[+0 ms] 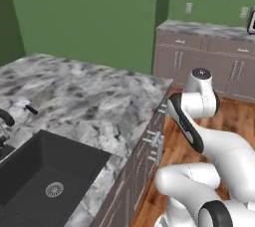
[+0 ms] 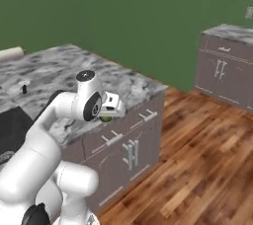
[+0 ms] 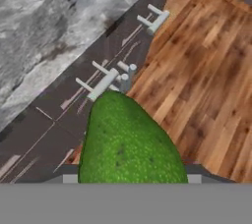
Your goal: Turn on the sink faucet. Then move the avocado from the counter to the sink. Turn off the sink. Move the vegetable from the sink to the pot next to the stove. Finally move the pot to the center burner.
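Gripper (image 2: 109,112) status: you will find it closed on the avocado (image 3: 129,142), which sits between the jaws, so they stand fairly wide around the fruit rather than fully shut. In the hand view the avocado crowds the lower middle of the picture, its narrow end pointing away from the hand; in the right base view a sliver of green shows just under the hand.

Note the position. The gripper hangs off the front edge of the table (image 1: 89,96), over the brown cabinet fronts (image 3: 98,78) and the wooden floor (image 3: 206,70). The avocado is therefore clear of the table and in the air, held.

Next out, locate the sink (image 1: 35,181). In the left base view it lies at the lower left, a black basin with a round silver drain (image 1: 54,189); the gripper end of the arm is on the far right of that view. The relation that governs the coming move is this: the sink lies to the robot's left of the gripper and back across the table's edge. Judge the carry as a sideways swing to the left, followed by a descent over the basin.

The faucet (image 1: 6,119) shows at the left edge beside the sink; you cannot tell here whether water is running.

Farther back stand a second run of cabinets (image 1: 209,56) and the green wall (image 1: 89,17).
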